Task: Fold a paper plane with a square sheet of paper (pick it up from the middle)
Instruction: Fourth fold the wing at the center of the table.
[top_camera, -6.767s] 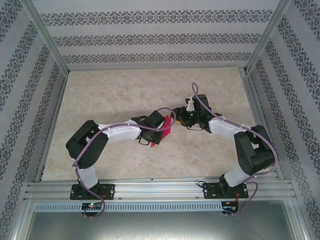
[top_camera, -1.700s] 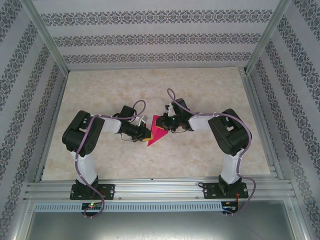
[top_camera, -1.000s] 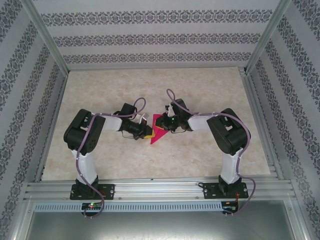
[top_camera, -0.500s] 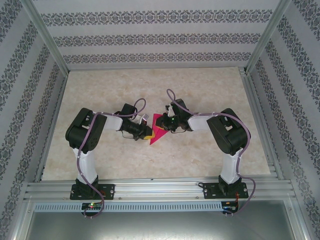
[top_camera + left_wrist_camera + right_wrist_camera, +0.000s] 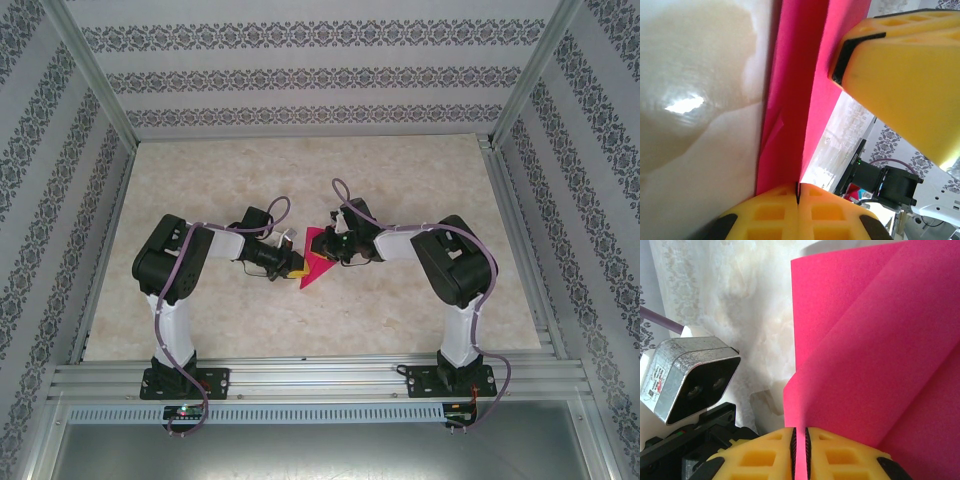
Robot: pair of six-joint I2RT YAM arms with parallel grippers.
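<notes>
One magenta sheet (image 5: 316, 265), folded triangular (w/ crease).

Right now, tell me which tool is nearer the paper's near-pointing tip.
The left tool, shut on the pink paper beside the tip pointing toward the arm bases; the right tool is slightly open at the wider far part.

The sheet of paper (image 5: 875, 340) looks thin, smooth and matt, the table (image 5: 700, 150) a glossy, marbled, stone-look top catching glare, the left gripper (image 5: 797, 194) dull yellow moulded plastic, the frame rail (image 5: 320, 378) brushed metal.
</notes>
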